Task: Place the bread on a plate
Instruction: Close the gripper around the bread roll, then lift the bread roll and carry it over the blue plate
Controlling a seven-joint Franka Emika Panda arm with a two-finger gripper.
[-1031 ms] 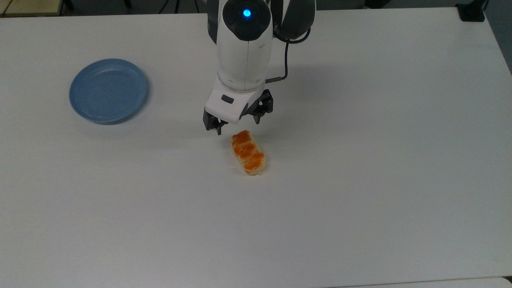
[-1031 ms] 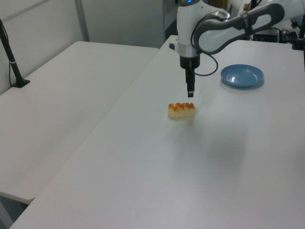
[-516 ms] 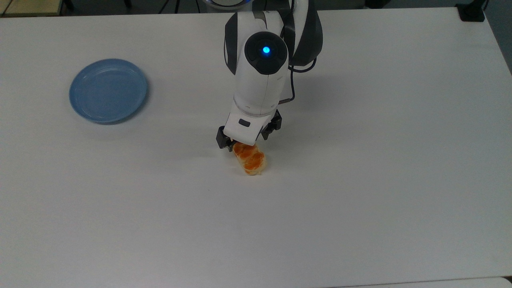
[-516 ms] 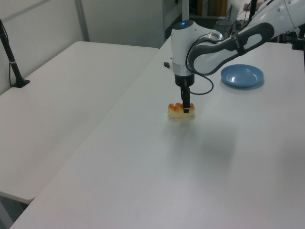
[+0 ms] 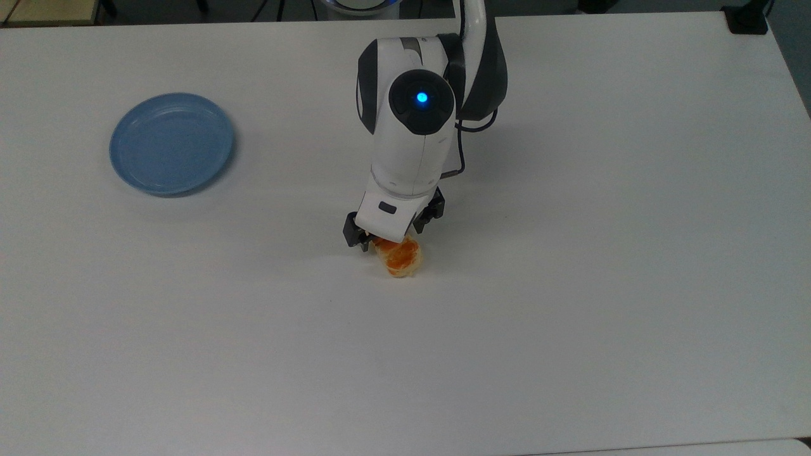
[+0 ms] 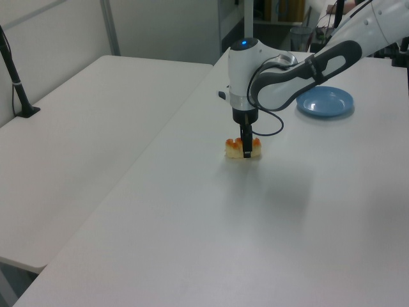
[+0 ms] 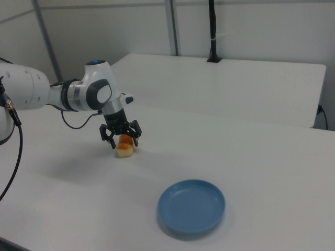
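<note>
Gripper [image 5: 393,235] lowered over the bread [image 5: 400,258], fingers spread and straddling it (not yet clenched), closer down than a second ago. Bread lying unmoved on the white table [image 5: 570,316], mid-table. Light-blue plate [image 5: 172,143] well apart toward the top view's left, bare. No readable writing. Broad open tabletop all around.

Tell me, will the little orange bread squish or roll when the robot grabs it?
The small braided orange-topped bread looks soft, so the black fingers straddling it may dent it. It lies flat and oblong on the white table, so it probably won't roll.
</note>
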